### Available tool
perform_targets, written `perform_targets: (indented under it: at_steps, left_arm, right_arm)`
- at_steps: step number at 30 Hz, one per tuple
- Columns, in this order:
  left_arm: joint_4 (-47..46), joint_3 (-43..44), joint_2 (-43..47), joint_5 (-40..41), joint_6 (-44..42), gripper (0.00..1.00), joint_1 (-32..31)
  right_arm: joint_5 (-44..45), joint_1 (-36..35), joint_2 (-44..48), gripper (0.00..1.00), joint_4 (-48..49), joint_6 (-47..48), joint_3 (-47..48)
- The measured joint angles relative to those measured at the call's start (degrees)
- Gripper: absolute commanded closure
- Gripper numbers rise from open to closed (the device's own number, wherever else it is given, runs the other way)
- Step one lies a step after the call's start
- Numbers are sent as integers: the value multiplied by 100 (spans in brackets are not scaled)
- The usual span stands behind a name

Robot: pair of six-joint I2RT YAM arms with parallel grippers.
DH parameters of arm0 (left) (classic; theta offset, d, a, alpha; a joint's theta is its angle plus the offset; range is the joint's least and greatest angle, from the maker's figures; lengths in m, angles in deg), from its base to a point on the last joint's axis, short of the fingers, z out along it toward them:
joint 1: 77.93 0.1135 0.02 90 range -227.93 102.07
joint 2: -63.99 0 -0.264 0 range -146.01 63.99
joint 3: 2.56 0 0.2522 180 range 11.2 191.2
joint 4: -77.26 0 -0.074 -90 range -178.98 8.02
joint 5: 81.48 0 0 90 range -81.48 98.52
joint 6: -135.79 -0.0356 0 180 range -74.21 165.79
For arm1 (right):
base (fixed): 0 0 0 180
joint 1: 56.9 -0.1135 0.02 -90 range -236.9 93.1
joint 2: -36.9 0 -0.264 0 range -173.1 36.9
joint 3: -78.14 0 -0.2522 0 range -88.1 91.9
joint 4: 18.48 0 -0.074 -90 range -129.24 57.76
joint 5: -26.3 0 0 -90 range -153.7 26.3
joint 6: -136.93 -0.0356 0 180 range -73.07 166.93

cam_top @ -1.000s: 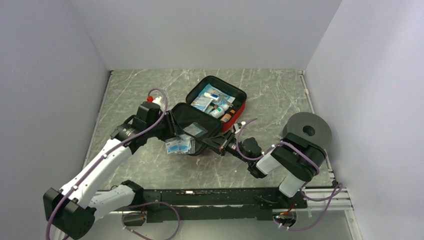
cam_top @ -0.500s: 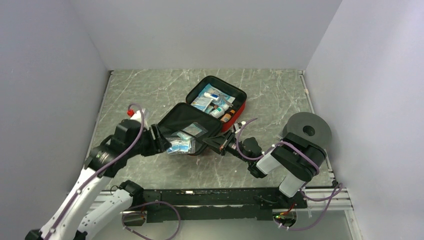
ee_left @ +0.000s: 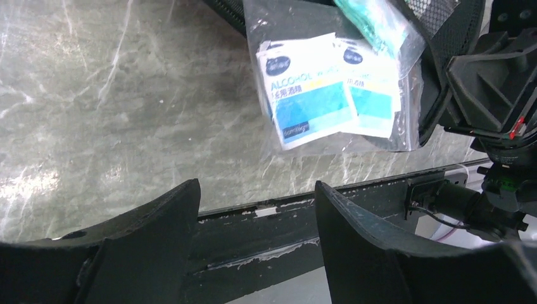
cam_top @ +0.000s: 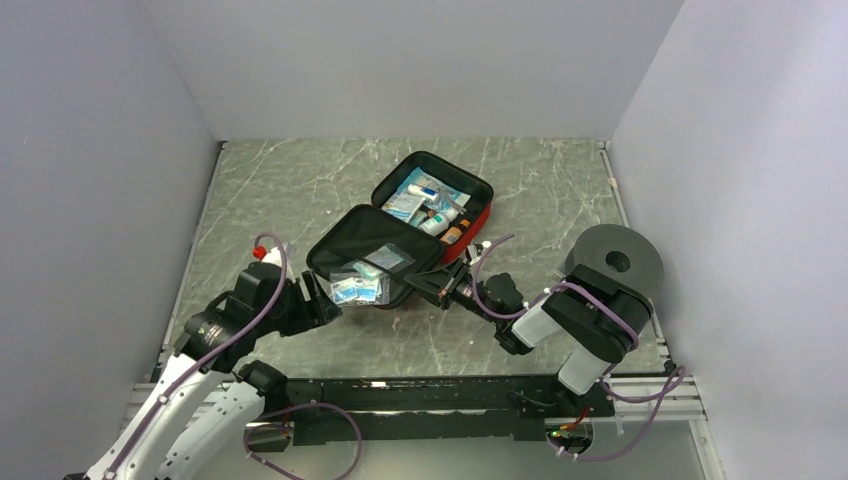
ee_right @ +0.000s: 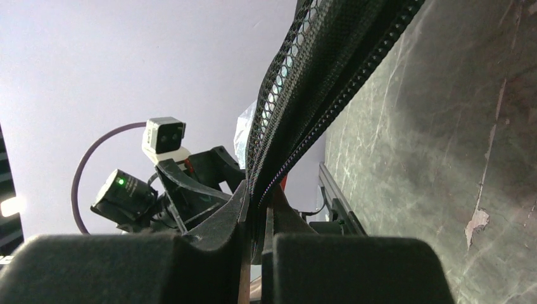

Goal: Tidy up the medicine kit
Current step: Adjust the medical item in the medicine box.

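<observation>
The medicine kit lies open on the counter, its long axis running diagonally, lid flap toward the arms and filled tray farther off. The right end effector is clenched on the lid's zipper edge. The left end effector is released and empty. A bag of wipes lies just ahead of it, perhaps partly tucked in the lid's pocket.

Soft overhead light leaves faint shadow beside the medicine kit and pale glare on the marble table, with foregrounds blurred in both wrist views.
</observation>
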Motion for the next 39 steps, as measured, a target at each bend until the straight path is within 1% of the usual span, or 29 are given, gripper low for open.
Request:
perform_targets:
  at_steps: [5, 13, 18, 22, 27, 34, 39]
  left_arm:
    - [-378, -22, -249, -7, 66, 31, 0]
    - [-925, -22, -660, -46, 111, 51, 0]
    - [-1228, -22, -925, -118, 111, 77, 0]
    - [-1419, -20, -1106, -199, 118, 87, 0]
    - [-1488, 136, -1419, -210, 92, 93, 4]
    - [-1574, 557, -2033, -219, -28, 96, 31]
    - [-1753, 688, -2452, -251, -83, 97, 39]
  right_arm:
    - [-4, 2, 0, 100, 2, 0, 0]
    - [-11, 4, 0, 100, 0, -2, 0]
    - [-15, 7, 0, 100, 0, -7, 0]
    - [-15, 7, 0, 100, 0, -9, 0]
    - [-15, 7, 0, 100, 0, -7, 0]
    - [-37, 13, 0, 100, 2, 2, -2]
    - [-52, 17, 0, 100, 2, 11, -20]
